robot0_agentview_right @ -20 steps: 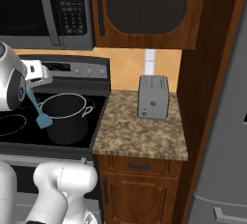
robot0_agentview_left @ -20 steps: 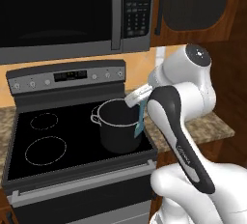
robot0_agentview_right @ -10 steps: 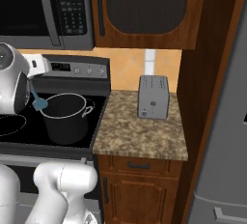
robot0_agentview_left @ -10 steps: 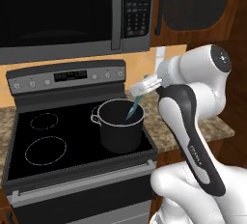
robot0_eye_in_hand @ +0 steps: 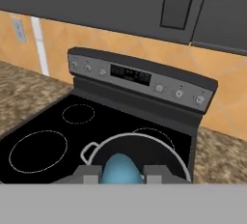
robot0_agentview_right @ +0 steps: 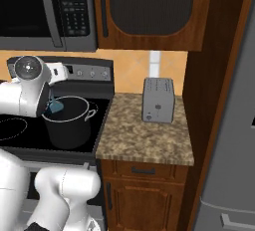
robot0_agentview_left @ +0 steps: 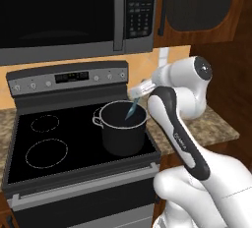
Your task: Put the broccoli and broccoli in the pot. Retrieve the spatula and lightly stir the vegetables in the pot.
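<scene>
Spatula (robot0_agentview_left: 133,109) clamped in the closed gripper (robot0_agentview_left: 140,90), handle slanting down, blade dipping inside the pot (robot0_agentview_left: 122,132) directly below; stirring looks next.

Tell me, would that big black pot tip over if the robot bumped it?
Probably not. The pot looks wide and squat and sits flat on the stove, so a nudge would likelier slide it. The glass top looks smooth, so it might skid a little.

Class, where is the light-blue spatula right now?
In the left base view, the spatula hangs from the shut claw, its blade dipping into the pot on the stove's right side.
</scene>
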{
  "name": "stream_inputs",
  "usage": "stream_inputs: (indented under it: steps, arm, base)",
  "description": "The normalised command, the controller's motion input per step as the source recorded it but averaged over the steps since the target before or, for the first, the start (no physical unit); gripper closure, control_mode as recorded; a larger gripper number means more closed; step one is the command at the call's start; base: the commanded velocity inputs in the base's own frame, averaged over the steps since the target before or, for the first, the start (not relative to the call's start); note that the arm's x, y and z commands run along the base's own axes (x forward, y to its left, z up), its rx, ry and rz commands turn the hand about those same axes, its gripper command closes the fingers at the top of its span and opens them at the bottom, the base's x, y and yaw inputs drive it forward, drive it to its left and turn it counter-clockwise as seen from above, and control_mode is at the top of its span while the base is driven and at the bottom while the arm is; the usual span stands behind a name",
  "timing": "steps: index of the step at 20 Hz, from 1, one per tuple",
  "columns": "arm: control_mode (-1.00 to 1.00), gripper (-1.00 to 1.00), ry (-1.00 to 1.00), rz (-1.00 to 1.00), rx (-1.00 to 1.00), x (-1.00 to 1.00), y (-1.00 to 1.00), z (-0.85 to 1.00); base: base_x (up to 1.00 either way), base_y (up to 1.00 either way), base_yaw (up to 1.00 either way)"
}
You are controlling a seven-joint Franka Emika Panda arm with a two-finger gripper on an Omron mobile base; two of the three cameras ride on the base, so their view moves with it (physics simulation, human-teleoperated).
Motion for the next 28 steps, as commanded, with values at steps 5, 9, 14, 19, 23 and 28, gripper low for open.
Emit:
stream_inputs:
  steps: [5, 9, 14, 19, 23, 28]
  arm:
    - [-1.00, 1.00, 0.01, 0.00, 0.00, 0.53, 0.00, -0.52]
    - [-1.00, 1.00, 0.06, 0.00, 0.00, 0.48, 0.00, -0.53]
    - [-1.00, 1.00, 0.09, -0.01, 0.01, 0.32, 0.00, -0.37]
    - [-1.00, 1.00, 0.08, -0.02, 0.00, 0.20, 0.06, -0.23]
    - [-1.00, 1.00, 0.06, -0.03, 0.00, 0.14, 0.07, -0.15]
    - [-1.00, 1.00, 0.00, -0.04, 0.04, -0.21, -0.10, 0.02]
  base:
    - [0.00, 0.00, 0.00]
    - [0.00, 0.00, 0.00]
    - [0.00, 0.00, 0.00]
    - [0.00, 0.00, 0.00]
    - [0.00, 0.00, 0.00]
    - [0.00, 0.00, 0.00]
